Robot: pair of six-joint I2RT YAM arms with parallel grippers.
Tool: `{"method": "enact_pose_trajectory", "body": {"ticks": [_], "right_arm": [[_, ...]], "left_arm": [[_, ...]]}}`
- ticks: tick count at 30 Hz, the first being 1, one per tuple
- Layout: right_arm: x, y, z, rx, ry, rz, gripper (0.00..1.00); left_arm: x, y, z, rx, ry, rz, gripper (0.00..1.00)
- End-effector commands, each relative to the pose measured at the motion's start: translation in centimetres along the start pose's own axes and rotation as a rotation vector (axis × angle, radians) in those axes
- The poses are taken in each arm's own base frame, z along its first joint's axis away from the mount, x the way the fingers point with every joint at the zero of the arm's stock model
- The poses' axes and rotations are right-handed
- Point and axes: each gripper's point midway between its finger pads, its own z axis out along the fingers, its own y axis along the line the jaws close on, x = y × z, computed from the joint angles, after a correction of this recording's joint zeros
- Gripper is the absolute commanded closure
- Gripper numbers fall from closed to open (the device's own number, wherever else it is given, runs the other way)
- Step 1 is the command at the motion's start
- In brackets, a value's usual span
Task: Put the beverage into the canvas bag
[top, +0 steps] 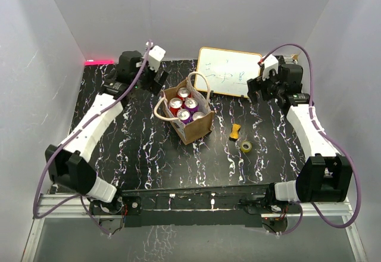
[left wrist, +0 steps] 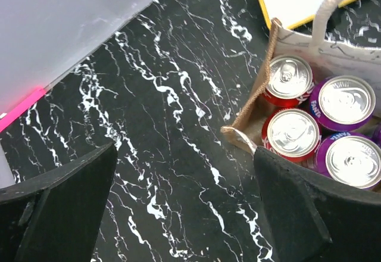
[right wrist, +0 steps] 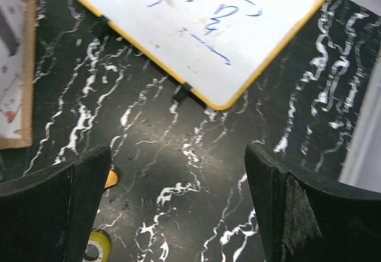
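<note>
**Cans in the bag, both hands free**

The canvas bag stands mid-bench with its cans upright inside. You have no loose beverage in view, so judge the placing done or nearly so. Your left hand, at the bag's 10 o'clock, is spread wide and empty. The right hand, at 2 o'clock by the whiteboard, is likewise. Retreat clear of the bag's rim. There is open room at 7 o'clock, and a tape roll sits at 4.

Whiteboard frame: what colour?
Yellow. The whiteboard edge shows best in the right wrist view.
</note>
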Motion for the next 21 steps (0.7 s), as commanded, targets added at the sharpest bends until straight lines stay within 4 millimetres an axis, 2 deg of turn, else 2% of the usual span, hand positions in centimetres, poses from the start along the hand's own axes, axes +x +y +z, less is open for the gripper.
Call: {"method": "enact_pose_trajectory", "body": {"ticks": [1, 3, 6, 8, 12, 17, 21], "right_arm": [[-1.7, -4.1, -0.8, 0.2, 0.027, 0.039, 0.01], [-1.3, -4.2, -0.2, 0.199, 0.062, 0.096, 0.01], [-1.4, -4.3, 0.9, 0.188, 0.081, 0.175, 0.01], [-1.6, -4.6, 1.8, 0.188, 0.083, 0.216, 0.01], [-1.5, -5.2, 2.6, 0.202, 0.117, 0.247, 0.01], [-2.2, -6.1, 2.6, 0.224, 0.127, 0.213, 0.01], [-4.5, -6.4, 1.8, 0.23, 0.06, 0.199, 0.01]], "left_arm": [[-2.9, 2.3, -4.0, -0.097, -0.16, -0.118, 0.03], [-2.7, 3.7, -5.0, -0.142, -0.187, -0.178, 0.03], [-1.3, 7.2, -6.6, -0.27, -0.217, -0.303, 0.03], [-0.4, 8.8, -7.3, -0.322, -0.232, -0.366, 0.03], [1.0, 10.5, -8.1, -0.373, -0.243, -0.439, 0.03], [4.9, 13.8, -8.9, -0.523, -0.191, -0.567, 0.03], [6.1, 15.0, -10.3, -0.554, -0.161, -0.565, 0.03]]}}
